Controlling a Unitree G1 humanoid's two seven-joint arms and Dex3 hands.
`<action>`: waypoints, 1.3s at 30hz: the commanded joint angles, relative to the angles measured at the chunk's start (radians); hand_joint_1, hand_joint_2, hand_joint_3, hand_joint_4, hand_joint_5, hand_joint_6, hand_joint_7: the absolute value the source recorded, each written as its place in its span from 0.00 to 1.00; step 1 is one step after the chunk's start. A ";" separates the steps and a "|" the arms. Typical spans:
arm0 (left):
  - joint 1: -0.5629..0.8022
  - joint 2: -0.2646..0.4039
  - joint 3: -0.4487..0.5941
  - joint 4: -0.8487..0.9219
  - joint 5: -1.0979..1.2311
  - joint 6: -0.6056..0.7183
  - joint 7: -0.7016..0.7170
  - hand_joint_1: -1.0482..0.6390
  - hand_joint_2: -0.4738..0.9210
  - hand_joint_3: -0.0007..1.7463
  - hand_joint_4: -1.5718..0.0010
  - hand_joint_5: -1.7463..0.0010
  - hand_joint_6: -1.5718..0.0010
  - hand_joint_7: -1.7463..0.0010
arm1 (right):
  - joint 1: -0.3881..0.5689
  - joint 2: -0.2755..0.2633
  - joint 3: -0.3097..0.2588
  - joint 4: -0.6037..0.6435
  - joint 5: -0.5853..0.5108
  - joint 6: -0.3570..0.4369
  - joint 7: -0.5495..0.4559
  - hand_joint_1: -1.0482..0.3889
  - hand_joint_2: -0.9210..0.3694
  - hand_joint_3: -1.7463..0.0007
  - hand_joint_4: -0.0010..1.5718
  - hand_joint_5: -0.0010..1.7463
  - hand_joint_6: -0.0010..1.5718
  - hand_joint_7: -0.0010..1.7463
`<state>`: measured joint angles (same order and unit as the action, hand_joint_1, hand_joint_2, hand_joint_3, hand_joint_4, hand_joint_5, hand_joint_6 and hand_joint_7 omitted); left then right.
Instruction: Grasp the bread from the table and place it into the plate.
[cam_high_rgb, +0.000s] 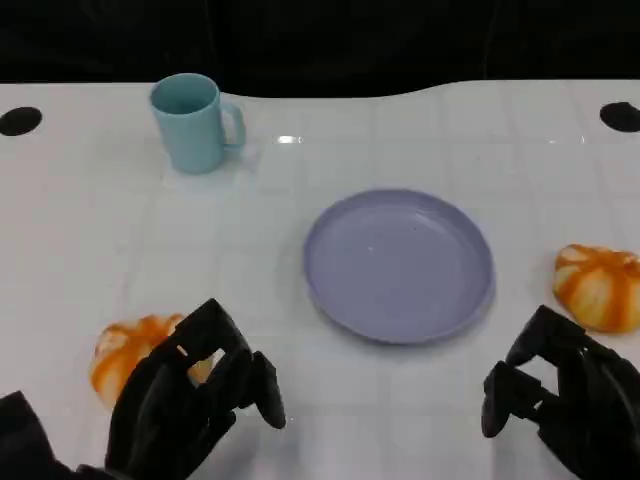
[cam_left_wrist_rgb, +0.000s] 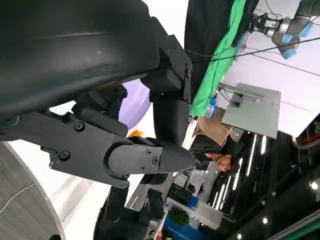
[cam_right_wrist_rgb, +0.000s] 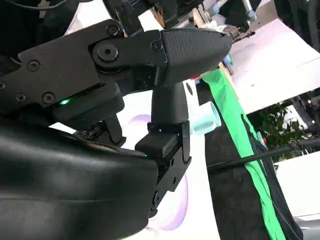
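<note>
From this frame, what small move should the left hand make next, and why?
Probably lower the left hand onto the near bread and close on it. The hand is above the bread's near side holding nothing, the bread lies on the table, and the plate holds nothing.

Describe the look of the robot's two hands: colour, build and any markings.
Both hands are matt black. In the head view the left hand and right hand show blocky, segmented fingers. The wrist views show a smooth rounded black shell, flat links fastened with round screws, and finely textured fingertips. A small green light glows on the right hand. I see no lettering.
</note>
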<state>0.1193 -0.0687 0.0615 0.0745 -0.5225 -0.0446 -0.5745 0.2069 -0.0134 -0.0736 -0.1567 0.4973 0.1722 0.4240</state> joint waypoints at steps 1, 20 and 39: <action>0.001 0.008 0.011 -0.006 -0.001 -0.004 0.004 0.28 1.00 0.20 0.48 0.00 0.62 0.00 | 0.002 -0.009 -0.008 -0.004 0.007 -0.005 0.004 0.33 0.00 0.82 0.47 1.00 0.38 0.90; -0.011 0.146 -0.025 -0.086 0.382 -0.281 0.095 0.30 1.00 0.11 0.81 0.55 0.69 0.95 | 0.006 -0.014 -0.009 -0.016 0.009 0.005 0.005 0.33 0.00 0.81 0.47 1.00 0.38 0.91; -0.051 0.546 -0.035 -0.440 1.151 -0.132 0.204 0.26 1.00 0.08 1.00 0.86 0.83 1.00 | -0.005 -0.009 -0.013 -0.009 0.006 0.010 -0.009 0.33 0.00 0.82 0.47 1.00 0.39 0.89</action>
<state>0.0788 0.4285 0.0389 -0.3257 0.5527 -0.2163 -0.3501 0.2059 -0.0150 -0.0775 -0.1657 0.5004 0.1809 0.4239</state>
